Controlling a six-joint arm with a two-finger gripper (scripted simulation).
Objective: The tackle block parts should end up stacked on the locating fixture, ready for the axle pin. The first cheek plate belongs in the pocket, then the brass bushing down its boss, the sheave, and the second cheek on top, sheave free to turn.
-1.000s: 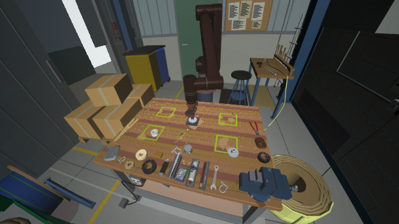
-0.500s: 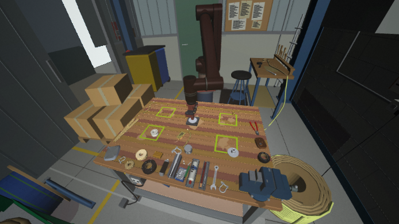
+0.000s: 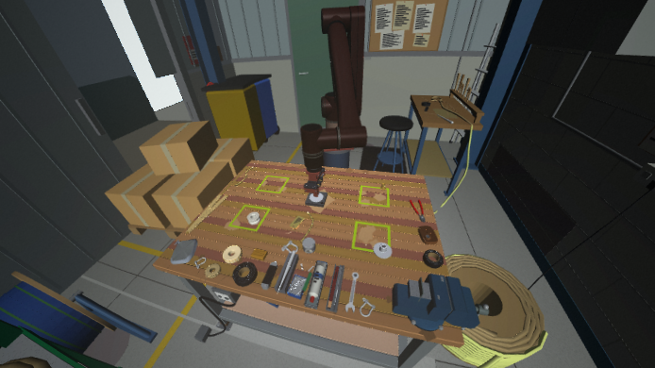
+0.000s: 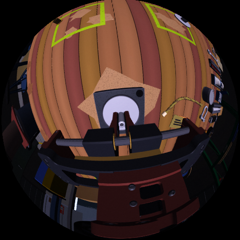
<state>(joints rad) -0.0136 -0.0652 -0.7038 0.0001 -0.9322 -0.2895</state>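
My gripper [image 3: 315,188] [image 4: 121,120] stands right over the locating fixture [image 3: 315,198] [image 4: 120,106], closed on a small grey tubular bushing [image 4: 121,124] at the fixture's centre. The fixture is a dark square block at the far middle of the bench. A pale round cheek plate [image 4: 121,110] lies in its pocket. A pale disc part [image 3: 253,217] rests in the left near green square. Another pale disc [image 3: 382,249] [image 4: 182,19] sits at the corner of the right near green square. I cannot tell which of these is the sheave.
Green squares [image 3: 272,183] [image 3: 374,196] flank the fixture on either side, both without parts. A frayed rope piece [image 4: 182,102] and a tag [image 3: 298,222] lie near the fixture. Tools line the bench's near edge, with a blue vise [image 3: 434,296] at the right corner.
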